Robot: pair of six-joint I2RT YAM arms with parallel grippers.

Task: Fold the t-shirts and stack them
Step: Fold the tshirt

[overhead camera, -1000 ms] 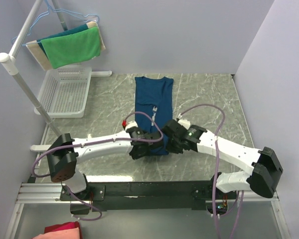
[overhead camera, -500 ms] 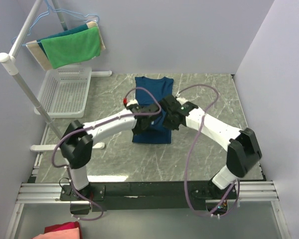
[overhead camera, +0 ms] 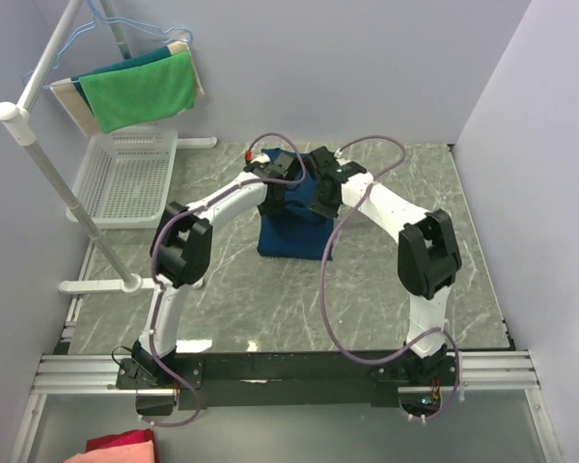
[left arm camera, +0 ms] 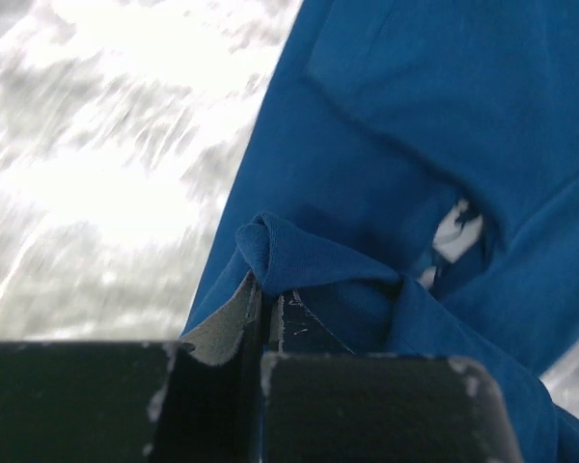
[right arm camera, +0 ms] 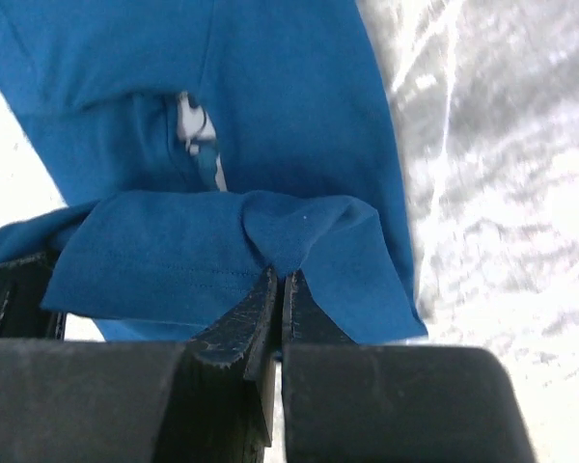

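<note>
The navy t-shirt (overhead camera: 294, 238) lies on the marble table (overhead camera: 385, 283), towards the far middle, its near part held up by the grippers and its far part covered by the two arms reaching over it. Both arms stretch out from the near edge and meet above the far end of the shirt.

The left gripper (left arm camera: 268, 294) has its jaws pressed together on a bunched fold of the shirt's blue fabric, the cloth rising in a small peak just above the fingertips. The rest of the shirt spreads out beyond it, with a sliver of the pale print (left arm camera: 458, 227) showing between two layers.

The right gripper (right arm camera: 281, 280) is likewise clamped tight on a hemmed edge of the same shirt, which drapes to both sides of the jaws. A bit of the pale print (right arm camera: 198, 135) shows beyond the fold.

At the far left a white mesh basket (overhead camera: 125, 178) sits on the table, below a green towel (overhead camera: 140, 92) hung on a white rack (overhead camera: 48, 169). A pink cloth (overhead camera: 116, 449) lies at the near left corner, off the table.
</note>
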